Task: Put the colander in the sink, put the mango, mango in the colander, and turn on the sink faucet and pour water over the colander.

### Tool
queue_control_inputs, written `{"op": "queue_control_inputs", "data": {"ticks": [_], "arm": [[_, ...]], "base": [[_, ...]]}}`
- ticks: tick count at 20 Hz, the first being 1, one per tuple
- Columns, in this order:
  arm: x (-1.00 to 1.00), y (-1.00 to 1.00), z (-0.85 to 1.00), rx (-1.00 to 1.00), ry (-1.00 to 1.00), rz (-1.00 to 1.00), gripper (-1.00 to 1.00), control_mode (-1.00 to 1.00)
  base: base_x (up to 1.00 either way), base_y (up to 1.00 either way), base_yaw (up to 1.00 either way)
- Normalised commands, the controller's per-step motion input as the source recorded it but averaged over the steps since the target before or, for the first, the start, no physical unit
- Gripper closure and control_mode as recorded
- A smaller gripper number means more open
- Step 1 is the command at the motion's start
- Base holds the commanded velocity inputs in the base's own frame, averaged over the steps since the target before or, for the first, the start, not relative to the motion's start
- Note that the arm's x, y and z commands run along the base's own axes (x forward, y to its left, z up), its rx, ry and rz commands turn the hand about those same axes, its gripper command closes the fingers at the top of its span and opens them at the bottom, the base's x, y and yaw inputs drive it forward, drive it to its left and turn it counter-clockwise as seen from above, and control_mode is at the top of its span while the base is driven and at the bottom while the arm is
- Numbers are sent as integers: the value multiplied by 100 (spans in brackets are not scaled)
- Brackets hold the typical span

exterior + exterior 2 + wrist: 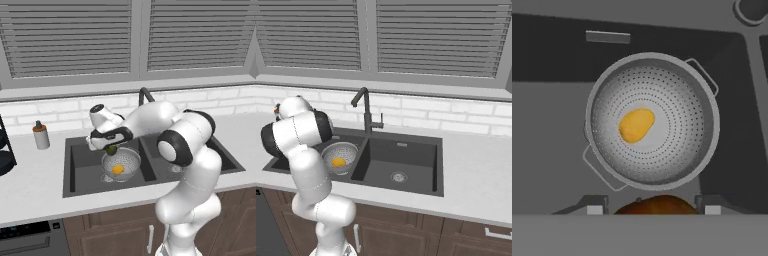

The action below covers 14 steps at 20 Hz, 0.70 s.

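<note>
The silvery perforated colander [131, 156] [347, 148] [679, 95] sits in the left basin of the dark grey sink [75, 172] [406, 155] [552, 65]. A bright yellow-orange mango [118, 169] [338, 162] [637, 125] lies on its bottom. My gripper [111, 148] [654, 209] hovers just above the colander's near rim, shut on the darker mango [112, 149] [657, 205], which shows between the fingertips [596, 209]. The gooseneck faucet [145, 95] [363, 102] stands behind the divider between the basins.
A small grey bottle with a brown top [41, 135] stands on the counter left of the sink. A black rack [5, 155] sits at the far left edge. The right basin has a round drain [399, 176]. A brick backsplash and window blinds rise behind.
</note>
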Motion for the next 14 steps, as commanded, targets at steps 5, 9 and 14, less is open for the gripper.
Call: {"op": "queue_control_inputs", "data": {"ticks": [5, 9, 14], "arm": [[21, 0, -76, -1, 0, 13, 100, -100], [21, -6, -67, 0, 0, 13, 100, -100], [22, -18, -61, 0, 0, 12, 100, -100]], "base": [[0, 0, 0], [0, 0, 0], [0, 0, 0]]}}
